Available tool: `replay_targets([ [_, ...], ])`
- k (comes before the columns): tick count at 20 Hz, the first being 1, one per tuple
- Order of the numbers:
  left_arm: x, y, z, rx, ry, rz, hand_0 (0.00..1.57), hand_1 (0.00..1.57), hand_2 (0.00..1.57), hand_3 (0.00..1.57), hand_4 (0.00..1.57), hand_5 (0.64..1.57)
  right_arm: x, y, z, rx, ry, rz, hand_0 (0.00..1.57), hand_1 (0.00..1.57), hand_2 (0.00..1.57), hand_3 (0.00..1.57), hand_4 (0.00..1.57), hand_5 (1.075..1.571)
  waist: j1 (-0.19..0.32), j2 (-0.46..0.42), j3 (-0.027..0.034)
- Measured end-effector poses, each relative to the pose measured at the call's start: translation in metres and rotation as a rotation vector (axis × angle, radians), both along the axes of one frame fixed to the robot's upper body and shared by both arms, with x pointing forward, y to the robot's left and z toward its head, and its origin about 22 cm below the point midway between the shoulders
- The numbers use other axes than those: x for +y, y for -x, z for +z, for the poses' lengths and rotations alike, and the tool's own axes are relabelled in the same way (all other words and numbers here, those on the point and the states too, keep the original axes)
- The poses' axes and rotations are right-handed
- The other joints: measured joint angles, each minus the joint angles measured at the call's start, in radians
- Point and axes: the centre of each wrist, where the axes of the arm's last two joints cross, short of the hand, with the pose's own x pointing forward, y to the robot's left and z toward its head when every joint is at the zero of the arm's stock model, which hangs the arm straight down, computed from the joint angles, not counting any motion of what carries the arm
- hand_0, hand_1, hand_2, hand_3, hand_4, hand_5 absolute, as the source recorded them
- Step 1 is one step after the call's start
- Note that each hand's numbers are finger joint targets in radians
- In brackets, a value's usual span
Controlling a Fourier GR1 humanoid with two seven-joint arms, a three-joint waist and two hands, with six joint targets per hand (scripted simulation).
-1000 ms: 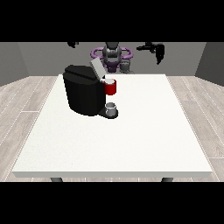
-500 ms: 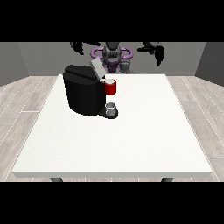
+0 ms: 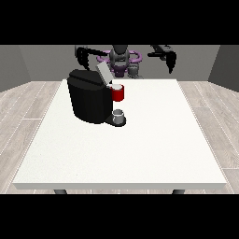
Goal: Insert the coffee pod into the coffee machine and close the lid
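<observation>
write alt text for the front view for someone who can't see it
A black coffee machine stands on a white table, its lid raised, a red part at its front and a small grey cup beneath. Behind it, the robot holds both hands above the table's far edge.

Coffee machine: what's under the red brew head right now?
A small grey cup stands on the black coffee machine's base, directly below the red head. Lid is tilted open. The cup's contents can't be seen.

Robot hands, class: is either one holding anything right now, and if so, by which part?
Nothing is held. Both hands, at the view's left and right, hang raised in the air behind the coffee machine, touching nothing.
</observation>
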Motion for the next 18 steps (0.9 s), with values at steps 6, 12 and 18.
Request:
replay_targets([
  [6, 0.0, 0.003, 0.018, -0.025, -0.019, 0.012, 0.0, 0.0, 0.0, 0.0, 0.0, 1.571, 0.013, -0.015, 0.001, -0.008, 0.017, 0.012, 0.0, 0.0, 0.0, 0.0, 0.0, 1.571, -0.001, 0.037, -0.0002],
  [12, 0.012, 0.011, 0.02, -0.047, -0.014, 0.042, 0.0, 0.0, 0.0, 0.0, 0.0, 1.571, 0.018, -0.026, 0.008, -0.033, 0.048, 0.046, 0.0, 0.0, 0.0, 0.0, 0.0, 1.571, -0.012, 0.063, -0.0013],
  [18, 0.015, 0.013, 0.026, -0.061, -0.029, 0.048, 0.0, 0.0, 0.0, 0.0, 0.0, 1.571, 0.022, -0.037, 0.017, -0.048, 0.059, 0.06, 0.0, 0.0, 0.0, 0.0, 0.0, 1.571, -0.015, 0.084, -0.0031],
])
